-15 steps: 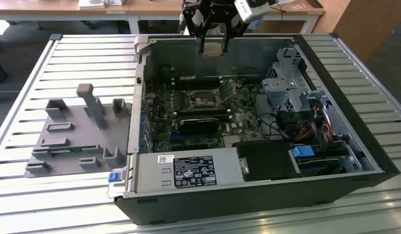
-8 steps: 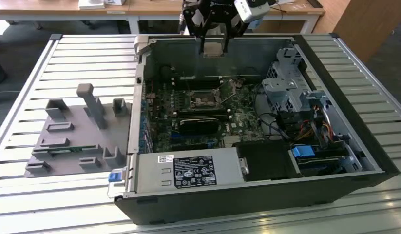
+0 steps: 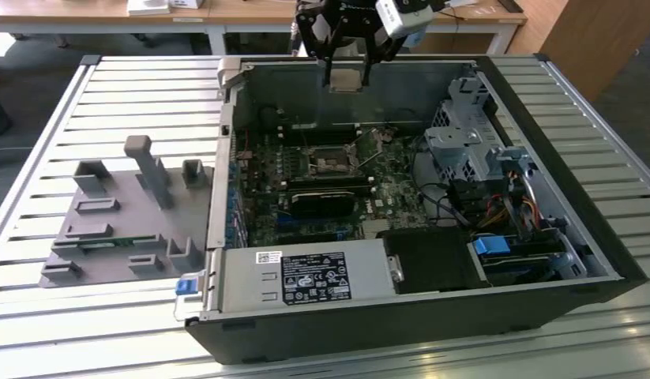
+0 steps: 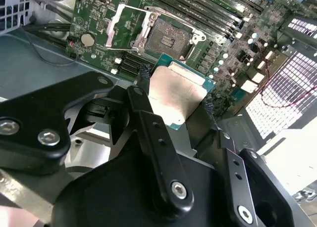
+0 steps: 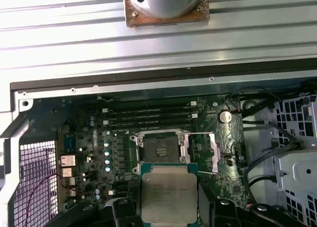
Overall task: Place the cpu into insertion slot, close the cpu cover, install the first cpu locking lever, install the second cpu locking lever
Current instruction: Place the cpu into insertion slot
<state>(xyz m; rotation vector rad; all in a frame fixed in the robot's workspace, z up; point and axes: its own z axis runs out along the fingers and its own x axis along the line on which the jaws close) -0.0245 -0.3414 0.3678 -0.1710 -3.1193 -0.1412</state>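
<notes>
End effector grips the cpu above the insertion slot

The pincer hangs pointing down, its fingers pinching the cpu between them.

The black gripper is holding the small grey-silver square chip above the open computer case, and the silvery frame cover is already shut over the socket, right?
Not quite: the thin silvery metal frame cover is swung open beside the dark-centred square socket, as the second wrist view shows. The black gripper does hold the small grey-silver square chip above the open computer case.
</notes>
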